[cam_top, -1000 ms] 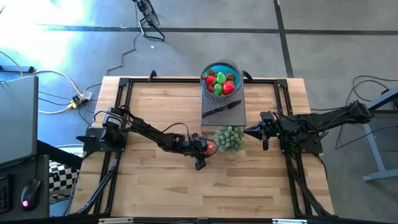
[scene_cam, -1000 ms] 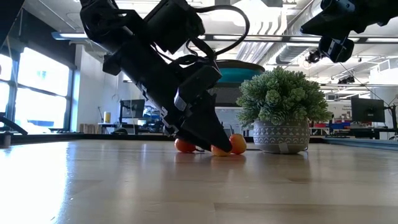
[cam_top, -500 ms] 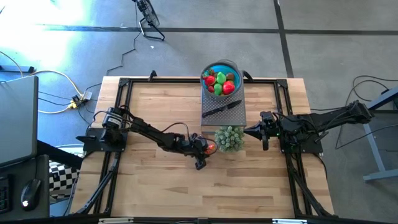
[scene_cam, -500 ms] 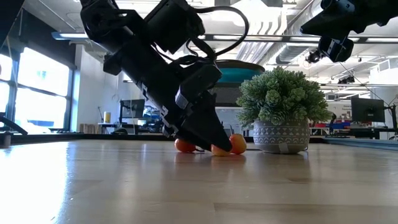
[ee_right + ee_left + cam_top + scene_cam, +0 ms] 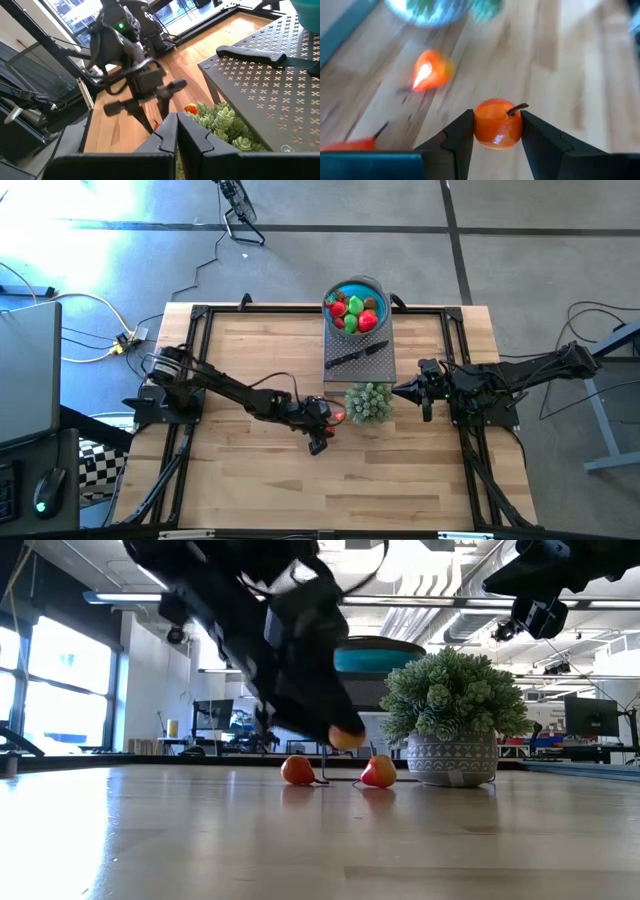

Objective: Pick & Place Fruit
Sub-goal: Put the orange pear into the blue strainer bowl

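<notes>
small orange toy fruit (image 5: 498,123) is sitting gripped between the left gripper (image 5: 496,134) fingers, lifted off the wooden table (image 5: 250,360); blurring is hiding the arm. right gripper (image 5: 176,131) is waiting shut.

**Where things sit on the bench**

The bowl (image 5: 354,304) of fruit stands at the far middle edge of the bench (image 5: 240,480), on the raised perforated platform (image 5: 380,365). The knife (image 5: 358,355) lies on that platform, nearer than the bowl. The potted plant (image 5: 369,402) stands just in front of the platform. Left of the plant, two fruits (image 5: 297,770) rest on the bench, apart from each other. Above them the left gripper (image 5: 496,131) holds a third fruit (image 5: 497,124) clear of the wood. The right gripper (image 5: 397,391) sits right of the plant.
</notes>
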Available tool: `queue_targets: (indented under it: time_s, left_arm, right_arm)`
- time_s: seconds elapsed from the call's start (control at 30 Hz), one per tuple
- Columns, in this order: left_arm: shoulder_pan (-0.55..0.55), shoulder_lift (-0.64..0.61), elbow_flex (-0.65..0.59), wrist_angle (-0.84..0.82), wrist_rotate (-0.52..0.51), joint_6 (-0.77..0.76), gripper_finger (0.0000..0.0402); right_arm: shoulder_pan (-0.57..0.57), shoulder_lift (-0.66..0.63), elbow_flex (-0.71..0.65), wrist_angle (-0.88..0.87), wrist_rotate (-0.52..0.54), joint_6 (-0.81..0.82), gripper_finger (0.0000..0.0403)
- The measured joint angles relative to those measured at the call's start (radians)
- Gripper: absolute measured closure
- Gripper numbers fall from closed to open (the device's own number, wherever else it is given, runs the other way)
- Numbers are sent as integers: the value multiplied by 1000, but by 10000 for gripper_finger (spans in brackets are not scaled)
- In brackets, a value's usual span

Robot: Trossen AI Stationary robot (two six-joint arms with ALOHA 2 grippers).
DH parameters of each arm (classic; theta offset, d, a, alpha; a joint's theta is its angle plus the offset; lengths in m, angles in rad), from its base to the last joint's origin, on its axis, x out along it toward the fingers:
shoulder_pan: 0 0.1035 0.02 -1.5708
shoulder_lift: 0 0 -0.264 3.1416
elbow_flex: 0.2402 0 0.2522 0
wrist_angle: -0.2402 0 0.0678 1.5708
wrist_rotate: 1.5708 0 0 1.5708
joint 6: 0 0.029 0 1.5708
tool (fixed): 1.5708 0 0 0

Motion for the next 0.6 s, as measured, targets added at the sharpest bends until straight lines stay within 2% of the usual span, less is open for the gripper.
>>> queue_targets:
  time_s: [0.27,0.47,0.6]
  left_arm:
    - [0,-68,58,-38,-7,-10,256]
    - [1,-84,146,-34,-19,-8,256]
    - [14,-88,228,-112,-39,-8,256]
  right_arm:
    - [0,0,0,1,-2,-2,401]
    - [0,0,0,-5,-3,-3,401]
    - [0,0,0,-11,-4,-19,401]
